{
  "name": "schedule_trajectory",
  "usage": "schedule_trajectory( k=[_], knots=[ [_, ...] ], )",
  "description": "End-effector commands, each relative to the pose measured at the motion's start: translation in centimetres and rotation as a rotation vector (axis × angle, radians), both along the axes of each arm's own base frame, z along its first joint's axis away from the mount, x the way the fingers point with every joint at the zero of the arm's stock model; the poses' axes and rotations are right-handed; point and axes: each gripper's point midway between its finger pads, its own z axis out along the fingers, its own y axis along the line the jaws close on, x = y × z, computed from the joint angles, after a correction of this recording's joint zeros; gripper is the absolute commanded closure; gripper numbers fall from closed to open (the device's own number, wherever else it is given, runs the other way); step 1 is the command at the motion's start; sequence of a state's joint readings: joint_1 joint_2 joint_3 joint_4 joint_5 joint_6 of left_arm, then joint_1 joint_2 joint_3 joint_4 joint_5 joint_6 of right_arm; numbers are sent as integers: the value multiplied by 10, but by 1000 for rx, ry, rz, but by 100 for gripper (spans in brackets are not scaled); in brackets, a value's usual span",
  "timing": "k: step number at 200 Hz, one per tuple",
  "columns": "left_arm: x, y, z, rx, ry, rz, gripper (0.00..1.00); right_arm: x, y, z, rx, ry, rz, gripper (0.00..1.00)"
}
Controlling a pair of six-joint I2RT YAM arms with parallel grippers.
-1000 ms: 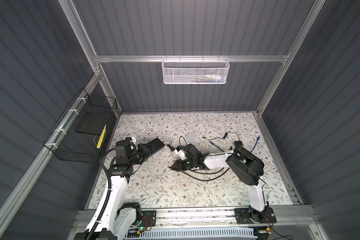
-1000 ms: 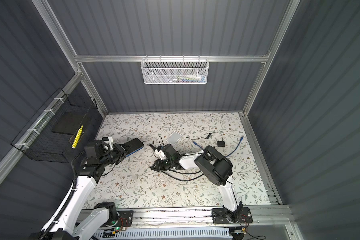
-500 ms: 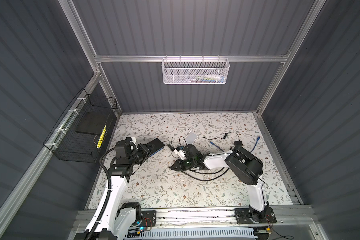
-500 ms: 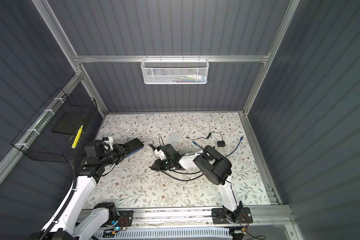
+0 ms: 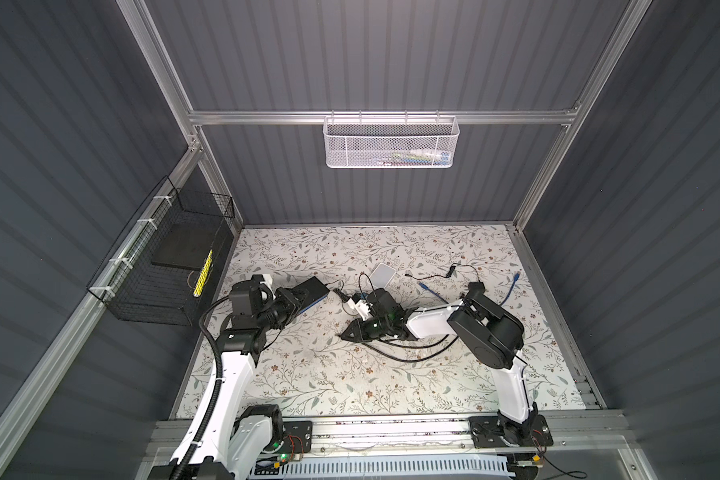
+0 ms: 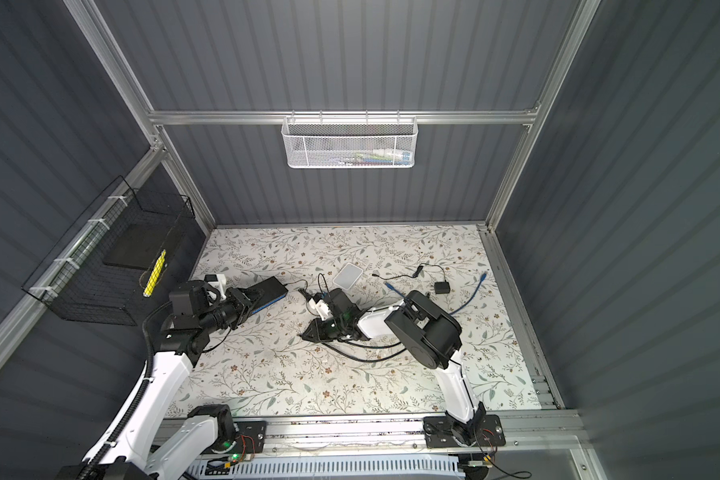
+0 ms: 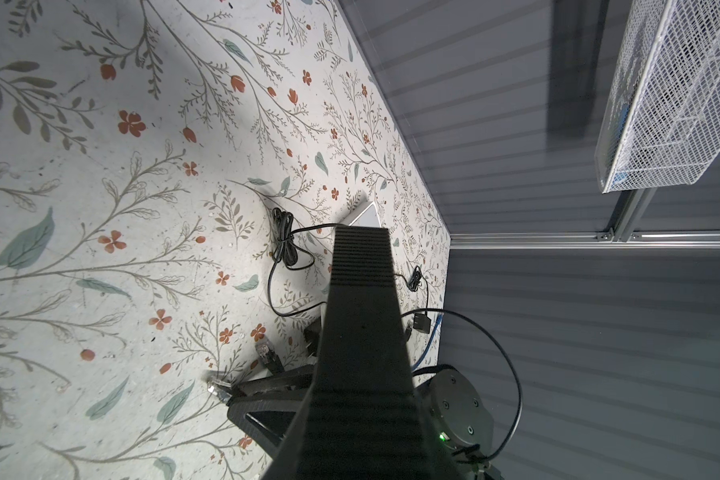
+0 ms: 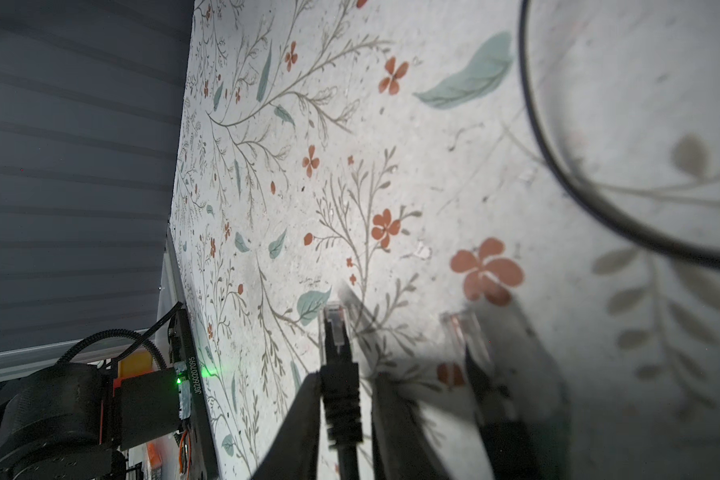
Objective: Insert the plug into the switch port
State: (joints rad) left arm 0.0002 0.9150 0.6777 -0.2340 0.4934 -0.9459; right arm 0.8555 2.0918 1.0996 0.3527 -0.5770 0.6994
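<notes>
At the right fingers [image 8: 300,419]: nearly together, straddling the black boot of the plug [image 8: 335,332]. Touching on one side; too dark on the other to call contact, so can't tell if truly clamped. Confirm a firm pinch on the boot before lifting, not on the clear tip and not on the latch tab. Clear tip poking out ahead of the fingertips, down at the level of the bench [image 5: 308,374], aimed toward the left arm's side. Good: leaves enough nose free to enter a port.

Mind the second plug [image 8: 460,328] lying just beside, and the black cable [image 5: 395,353] looped on the bench by the right forearm. Lift straight up first to avoid dragging either along.

At the left fingers [image 5: 289,300]: shut on the near end of the switch [image 5: 314,287], far end sticking out toward the middle. Plug and switch apart, not yet lined up. Port face not readable from here, so locate the ports before committing. Hold the switch rigid, square the plug to the port, match the tab side, push slow along the axis. Likely failure: skewed entry, or the plug pivoting in a loose pinch.
</notes>
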Motion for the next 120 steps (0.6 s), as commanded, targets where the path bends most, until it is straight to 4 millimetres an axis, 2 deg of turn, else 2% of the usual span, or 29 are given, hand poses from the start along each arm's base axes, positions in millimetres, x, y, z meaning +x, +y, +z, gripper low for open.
schedule_trajectory(
  k=[1, 53, 73, 87, 120],
  knots=[
    [1, 0, 20, 11, -66, -15, 100, 1, -1, -8, -3, 10, 1, 77],
    [0, -1, 20, 11, -63, -18, 100, 1, 1, -3, 12, -25, 24, 91],
    [0, -1, 20, 8, -62, -18, 100, -1, 0, 7, 26, -83, 54, 95],
    [0, -1, 20, 6, -58, -15, 100, -3, 1, 21, 50, -142, 91, 97],
    [3, -2, 23, -11, -57, -14, 100, -19, -7, 69, 128, -395, 178, 98]
  ],
)
